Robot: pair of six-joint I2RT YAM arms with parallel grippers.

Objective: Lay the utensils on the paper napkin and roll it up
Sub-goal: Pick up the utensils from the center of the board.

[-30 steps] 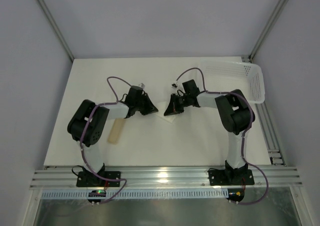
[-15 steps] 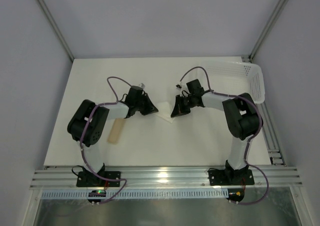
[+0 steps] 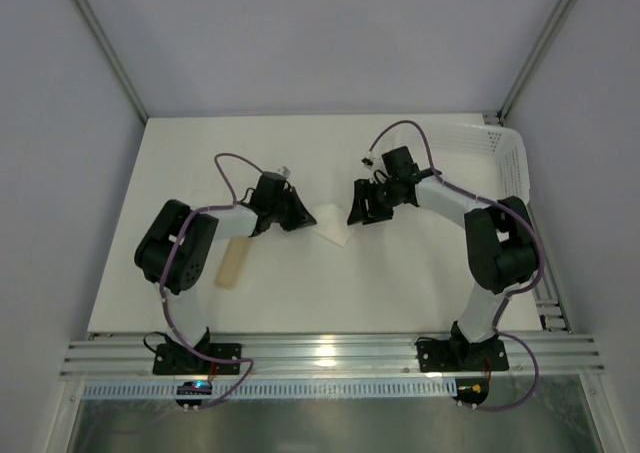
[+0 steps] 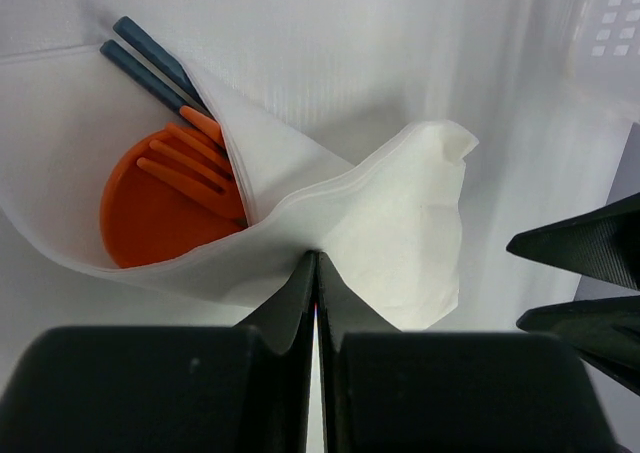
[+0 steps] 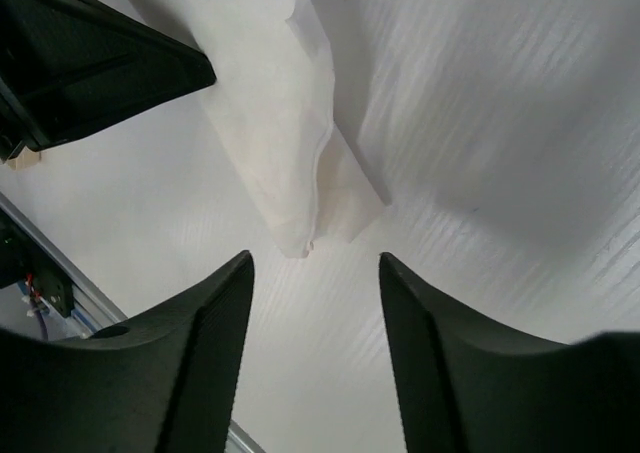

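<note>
Beige cylinder-like piece (image 3: 232,263) lies at the left of the smooth white table (image 3: 300,293), which stands between pale walls. The left gripper (image 4: 316,258) has its black fingers pressed together, tips meeting a fold of the paper napkin (image 4: 400,203); whether paper is pinched cannot be told. The soft, crinkled sheet, mid-table, wraps the round orange spoon (image 4: 150,208), orange fork (image 4: 190,163) and 2 dark blue sticks (image 4: 150,63). The right gripper (image 5: 315,263) hovers spread, nothing in it, by the napkin's end. A perforated white basket (image 3: 505,163) sits far right.

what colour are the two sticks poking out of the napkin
The sticks are dark blue, clearest in the left wrist view.
</note>
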